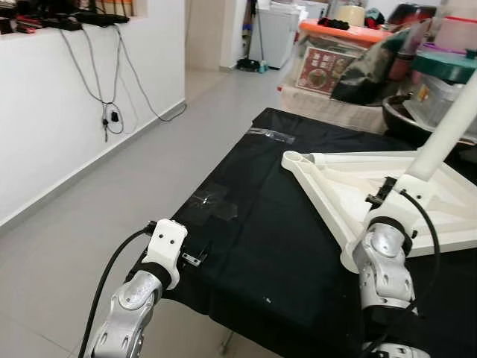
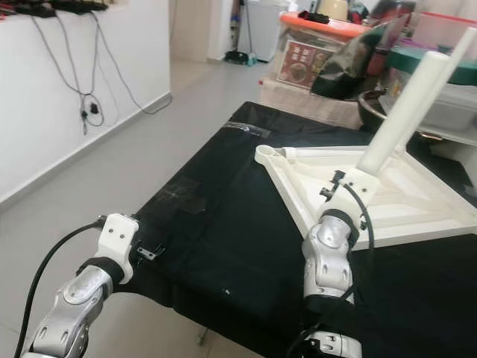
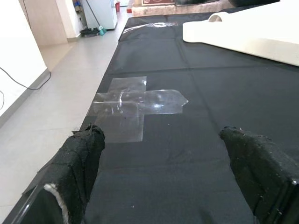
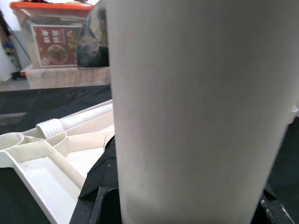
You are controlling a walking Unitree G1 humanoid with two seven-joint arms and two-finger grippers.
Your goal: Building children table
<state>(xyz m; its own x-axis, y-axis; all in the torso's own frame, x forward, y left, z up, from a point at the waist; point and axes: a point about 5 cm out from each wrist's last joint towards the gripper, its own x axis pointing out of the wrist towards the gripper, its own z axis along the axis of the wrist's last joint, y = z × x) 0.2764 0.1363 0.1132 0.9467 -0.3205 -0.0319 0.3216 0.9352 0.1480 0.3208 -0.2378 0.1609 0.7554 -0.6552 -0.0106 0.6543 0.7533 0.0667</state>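
Observation:
A white children's tabletop (image 1: pixel 335 186) lies upside down on the black cloth-covered table (image 1: pixel 268 253), with a round socket (image 1: pixel 292 157) at its far left corner. My right gripper (image 4: pixel 187 205) is shut on a white table leg (image 1: pixel 447 127), which slants up and away over the tabletop's near edge. This leg (image 4: pixel 196 102) is very close in the right wrist view. A second leg (image 4: pixel 70 122) with a threaded end lies inside the tabletop. My left gripper (image 3: pixel 168 158) rests open and holding nothing on the cloth at the table's front left edge, just short of a patch of clear tape (image 3: pixel 135 105).
Stacked storage boxes (image 1: pixel 339 45), a dark bag and a black pot (image 1: pixel 406 112) crowd the far side of the table. A white wall with hanging cables (image 1: pixel 112 112) runs along the left. Grey tiled floor (image 1: pixel 112 194) lies open between the wall and the table.

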